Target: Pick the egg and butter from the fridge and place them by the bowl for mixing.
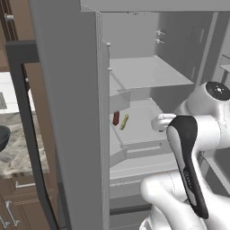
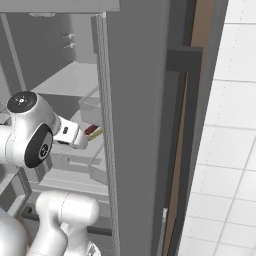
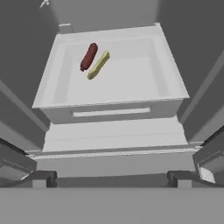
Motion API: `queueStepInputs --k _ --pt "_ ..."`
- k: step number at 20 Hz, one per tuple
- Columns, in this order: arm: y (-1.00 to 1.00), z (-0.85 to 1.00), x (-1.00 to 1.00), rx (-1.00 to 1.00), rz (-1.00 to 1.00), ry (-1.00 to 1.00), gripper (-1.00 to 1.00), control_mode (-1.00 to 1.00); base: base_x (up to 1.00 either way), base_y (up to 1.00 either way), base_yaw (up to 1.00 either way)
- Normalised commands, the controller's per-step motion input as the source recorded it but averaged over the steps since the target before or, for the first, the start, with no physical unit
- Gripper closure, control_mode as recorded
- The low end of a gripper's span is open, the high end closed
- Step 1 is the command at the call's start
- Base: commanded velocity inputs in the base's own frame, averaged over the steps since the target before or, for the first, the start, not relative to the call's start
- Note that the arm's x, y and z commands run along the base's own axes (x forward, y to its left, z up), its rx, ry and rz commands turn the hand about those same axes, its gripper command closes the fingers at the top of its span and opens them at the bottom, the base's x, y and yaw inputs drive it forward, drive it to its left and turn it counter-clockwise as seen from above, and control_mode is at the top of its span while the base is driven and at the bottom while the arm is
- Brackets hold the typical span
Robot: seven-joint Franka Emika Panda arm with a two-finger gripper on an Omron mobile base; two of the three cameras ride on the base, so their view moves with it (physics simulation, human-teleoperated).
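Tool (image 3: 112, 178) spread wide and empty, fingertips (image 3: 43, 178) far apart, aimed into the open fridge (image 1: 67, 112). Hung short of a pale drawer (image 3: 111, 107), well apart from its contents. Inside, toward the far left corner, lay the butter (image 3: 98, 65), just beside a dark red oblong item (image 3: 88, 56); touching or not, hard to tell. No egg made out. Bowl (image 1: 3, 137) glimpsed on the worktop (image 1: 20, 157) past the door. Judged early: nothing grasped yet, both pickups and placements left.
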Motion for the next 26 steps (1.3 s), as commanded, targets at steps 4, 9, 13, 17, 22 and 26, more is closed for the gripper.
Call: queueStepInputs --k 4,9,13,17,22,26 --pt "0.16 -0.06 1.0 0.01 0.0 0.0 -1.0 -1.0 0.0 0.0 0.0" --pt "0.26 -0.4 0.55 0.0 0.01 0.0 -1.0 -1.0 0.0 0.0 0.0" --pt "0.42 -0.67 0.25 0.0 0.05 -0.02 -1.0 -1.0 0.0 0.0 0.0" --pt "0.34 -0.36 0.45 0.0 0.04 0.0 -1.0 -1.0 0.0 0.0 0.0" --pt "0.15 -0.13 0.57 -0.01 0.01 -0.02 -1.0 -1.0 0.0 0.0 0.0" --pt "0.0 0.0 0.51 -0.01 0.0 0.0 -1.0 -1.0 0.0 0.0 0.0"
